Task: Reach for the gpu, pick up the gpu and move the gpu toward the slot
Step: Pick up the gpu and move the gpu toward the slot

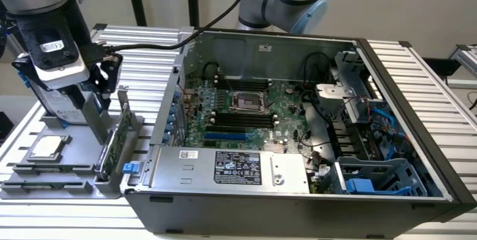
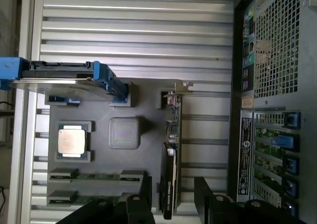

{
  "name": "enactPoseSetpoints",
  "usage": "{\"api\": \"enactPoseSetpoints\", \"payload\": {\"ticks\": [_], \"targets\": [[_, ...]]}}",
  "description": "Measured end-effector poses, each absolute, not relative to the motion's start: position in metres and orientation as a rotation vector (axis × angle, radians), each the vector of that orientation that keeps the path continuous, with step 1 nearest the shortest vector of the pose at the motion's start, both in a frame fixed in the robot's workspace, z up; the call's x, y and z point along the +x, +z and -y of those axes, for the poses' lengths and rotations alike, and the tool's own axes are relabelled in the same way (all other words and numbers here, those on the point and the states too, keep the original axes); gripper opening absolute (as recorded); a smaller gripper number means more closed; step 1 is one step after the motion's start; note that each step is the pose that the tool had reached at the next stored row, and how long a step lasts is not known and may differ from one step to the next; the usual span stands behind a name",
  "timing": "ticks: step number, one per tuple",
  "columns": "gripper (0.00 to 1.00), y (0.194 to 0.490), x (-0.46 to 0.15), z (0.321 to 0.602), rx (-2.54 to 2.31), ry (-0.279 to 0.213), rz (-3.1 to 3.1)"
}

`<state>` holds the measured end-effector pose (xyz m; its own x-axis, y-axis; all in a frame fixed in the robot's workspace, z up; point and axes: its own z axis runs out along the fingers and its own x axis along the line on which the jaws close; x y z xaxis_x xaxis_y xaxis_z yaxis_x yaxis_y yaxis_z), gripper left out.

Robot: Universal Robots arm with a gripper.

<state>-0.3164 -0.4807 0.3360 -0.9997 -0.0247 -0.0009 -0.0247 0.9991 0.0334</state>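
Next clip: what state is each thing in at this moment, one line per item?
graphics card: standing on edge in the grey holder, not lifted.
tool: open, straddling the graphics card, not gripping it.
hard drive: standing on edge in the grey holder.
chip: lying flat in its pocket.
computer case: lying on its side, panel off, inside exposed.

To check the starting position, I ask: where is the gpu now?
The gpu stands on its edge in the gray holder at the exterior view's left, between the computer case and the square chip.
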Motion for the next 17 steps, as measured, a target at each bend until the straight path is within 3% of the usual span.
{"api": "enactPoseSetpoints", "payload": {"ticks": [17], "targets": [[0.48, 0.302, -0.316, 0.481, -0.038, 0.046, -3.14]]}}
